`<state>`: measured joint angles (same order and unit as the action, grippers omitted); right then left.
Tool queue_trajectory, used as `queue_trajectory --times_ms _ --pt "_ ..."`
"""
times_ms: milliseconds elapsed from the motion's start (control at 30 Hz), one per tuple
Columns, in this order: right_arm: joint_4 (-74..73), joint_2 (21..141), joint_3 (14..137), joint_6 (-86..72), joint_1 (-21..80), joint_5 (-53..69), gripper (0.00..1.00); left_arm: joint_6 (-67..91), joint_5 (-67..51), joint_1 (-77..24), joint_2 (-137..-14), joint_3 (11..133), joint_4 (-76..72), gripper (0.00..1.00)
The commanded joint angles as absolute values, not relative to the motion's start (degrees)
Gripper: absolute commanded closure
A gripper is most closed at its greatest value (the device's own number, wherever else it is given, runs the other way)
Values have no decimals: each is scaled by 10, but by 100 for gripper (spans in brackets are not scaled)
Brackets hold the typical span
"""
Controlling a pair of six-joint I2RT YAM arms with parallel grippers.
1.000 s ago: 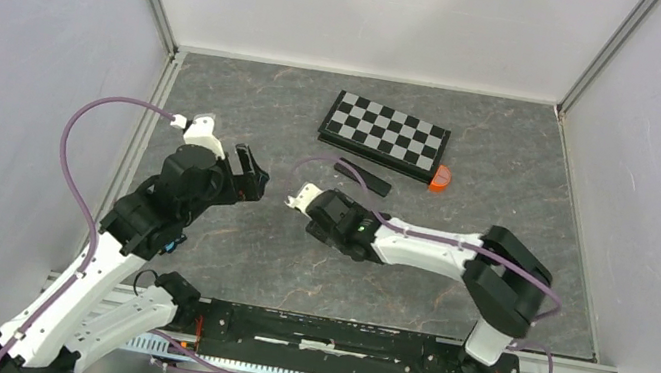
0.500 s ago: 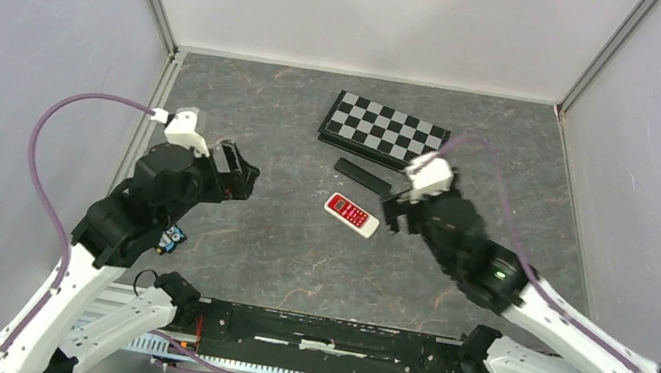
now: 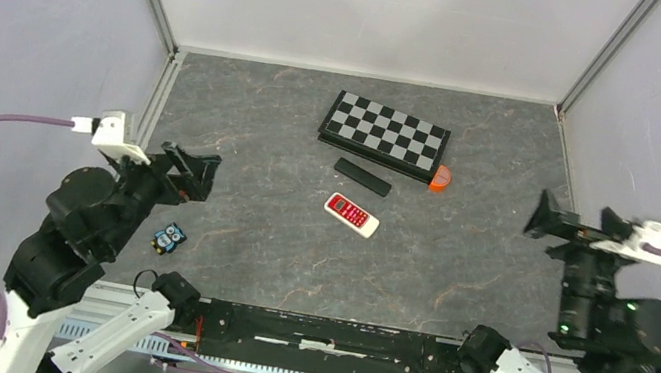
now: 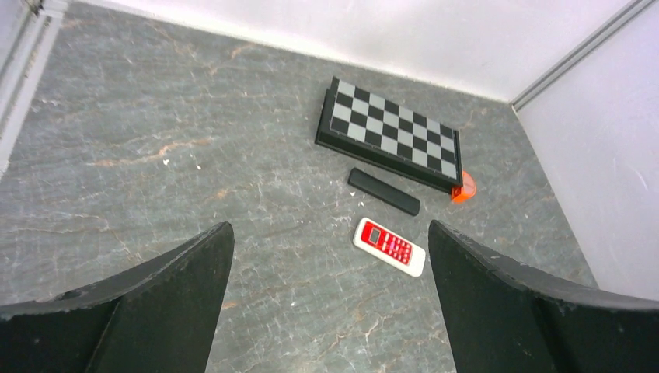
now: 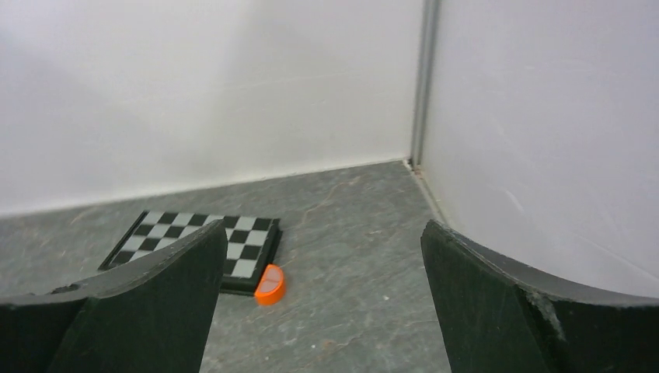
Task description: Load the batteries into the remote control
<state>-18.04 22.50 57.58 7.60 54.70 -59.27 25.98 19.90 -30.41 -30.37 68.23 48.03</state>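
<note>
The red-and-white remote control (image 3: 351,214) lies face up in the middle of the tabletop (image 3: 257,235). A slim black remote (image 3: 362,176) lies just beyond it, in front of a folded chessboard (image 3: 384,133) with a small orange piece (image 3: 440,178) at its corner. The left claw (image 3: 192,172) hangs released and empty over the left side. The right claw (image 3: 576,224), also released and empty, is raised at the right edge. A small blue owl-like toy (image 3: 168,238) sits near the left arm.

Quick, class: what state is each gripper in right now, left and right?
Left gripper: open, holding nothing.
Right gripper: open, holding nothing.
</note>
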Motion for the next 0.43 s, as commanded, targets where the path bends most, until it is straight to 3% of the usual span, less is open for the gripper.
queue_trajectory --times_ms 0,400 --pt "-114 162 603 191 548 -671 2 214 229 -304 -281 721 491 0" --pt "-35 154 593 271 549 -664 2 192 221 -304 -251 721 469 0"
